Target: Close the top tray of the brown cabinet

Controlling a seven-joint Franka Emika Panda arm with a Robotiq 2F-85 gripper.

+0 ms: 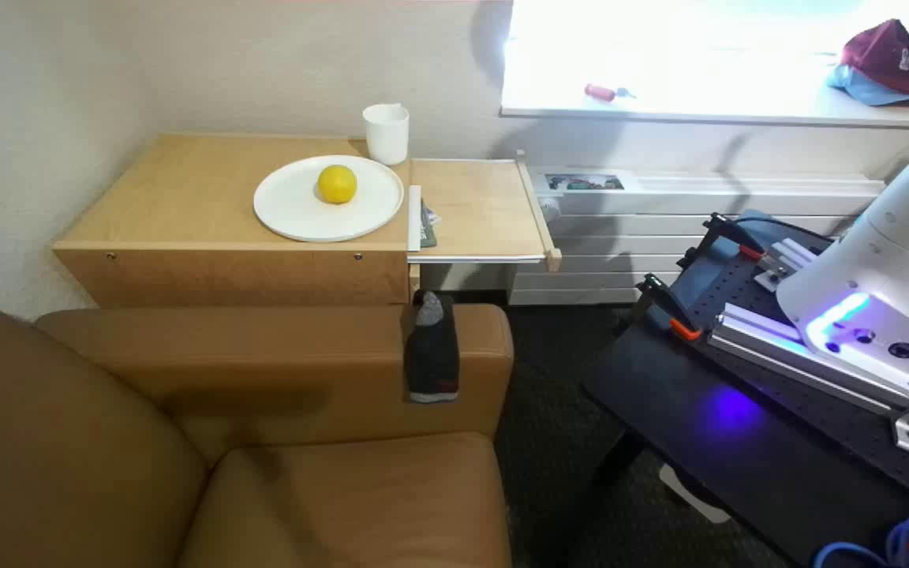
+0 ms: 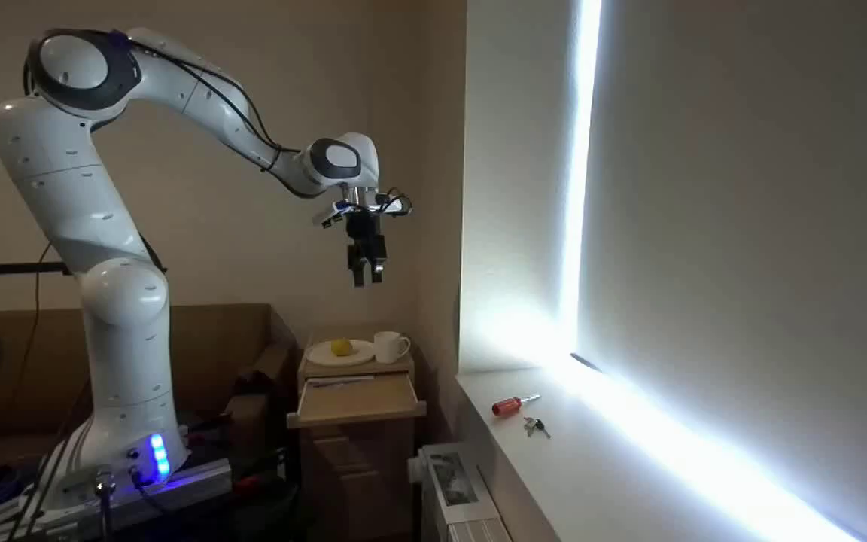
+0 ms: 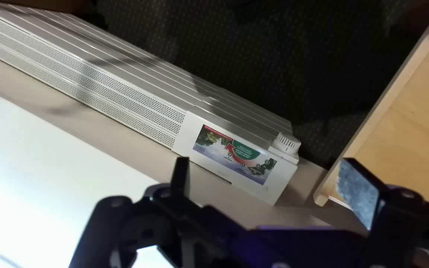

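While the top tray (image 1: 486,205) is jutting from the brown cabinet (image 1: 186,189), a white plate (image 1: 289,209) is sitting beside a white mug (image 1: 386,134) on top. The gripper (image 2: 368,281) is hanging higher, well apart from the tray, its jaws standing spread wide; in the wrist view, the tray is lying to one side, outside their gap.

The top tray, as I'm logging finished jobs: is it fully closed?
No, an exterior view shows the top tray sticking well out from the brown cabinet.
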